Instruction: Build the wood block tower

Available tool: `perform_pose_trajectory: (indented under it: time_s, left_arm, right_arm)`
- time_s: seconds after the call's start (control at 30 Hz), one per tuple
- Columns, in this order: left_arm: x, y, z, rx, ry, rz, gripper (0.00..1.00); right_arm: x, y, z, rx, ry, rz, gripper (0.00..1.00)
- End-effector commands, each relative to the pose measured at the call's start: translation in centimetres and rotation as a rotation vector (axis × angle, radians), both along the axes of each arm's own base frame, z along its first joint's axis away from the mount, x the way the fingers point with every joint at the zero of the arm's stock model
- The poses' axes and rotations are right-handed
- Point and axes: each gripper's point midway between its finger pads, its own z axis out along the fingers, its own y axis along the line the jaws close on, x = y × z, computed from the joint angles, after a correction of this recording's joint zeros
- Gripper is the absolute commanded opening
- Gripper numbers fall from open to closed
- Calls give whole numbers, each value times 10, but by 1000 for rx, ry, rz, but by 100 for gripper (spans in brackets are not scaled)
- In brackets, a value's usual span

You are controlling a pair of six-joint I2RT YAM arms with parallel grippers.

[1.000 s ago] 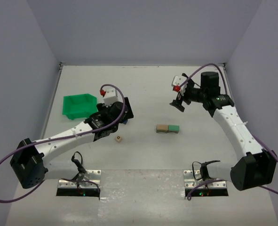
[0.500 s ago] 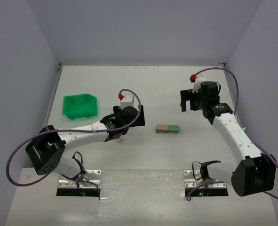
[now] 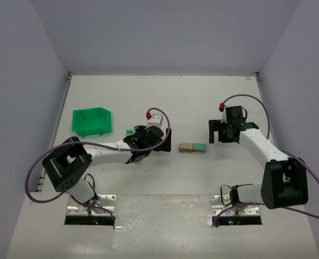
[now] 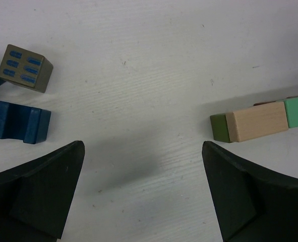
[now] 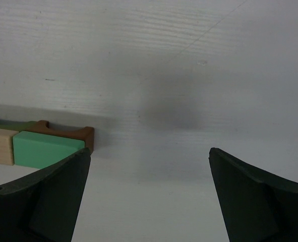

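- The wood block tower is being shown at base stage only: tan and green pieces are lying low on the table, between the two arms.
- The left gripper is being held spread wide and empty, just left of the stack.
- The right gripper is likewise being held released, with nothing grasped, just right of the stack.
- A blue block and a tan cube with blue marks are lying loose near the left fingers.
- Step judged in hand: both open grippers are being brought in on the base pieces from either side.
- The next move is being judged to call for both grippers to be brought on to the tan and green base pieces, from left and right.
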Motion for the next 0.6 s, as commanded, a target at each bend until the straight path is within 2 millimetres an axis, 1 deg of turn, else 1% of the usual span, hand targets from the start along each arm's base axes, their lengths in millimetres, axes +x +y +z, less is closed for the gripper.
perform_pose_trajectory:
  time_s: [0.0,0.13,0.27,0.4,0.57]
  left_arm:
    - [7,-25,11,-57,-38,-54,100]
    - [7,-32,3,-53,-21,-73,100]
    - [9,-36,-1,-50,-17,-82,100]
    - [10,-41,-1,-60,-16,-94,100]
    - [10,-48,-10,-59,4,-109,100]
  right_arm:
    - [3,4,-1,26,-4,4,99]
    - [-1,4,-9,27,25,8,99]
    - [-4,4,-14,23,42,4,99]
    - [-5,4,-17,25,52,7,99]
    - [-5,4,-22,20,70,13,99]
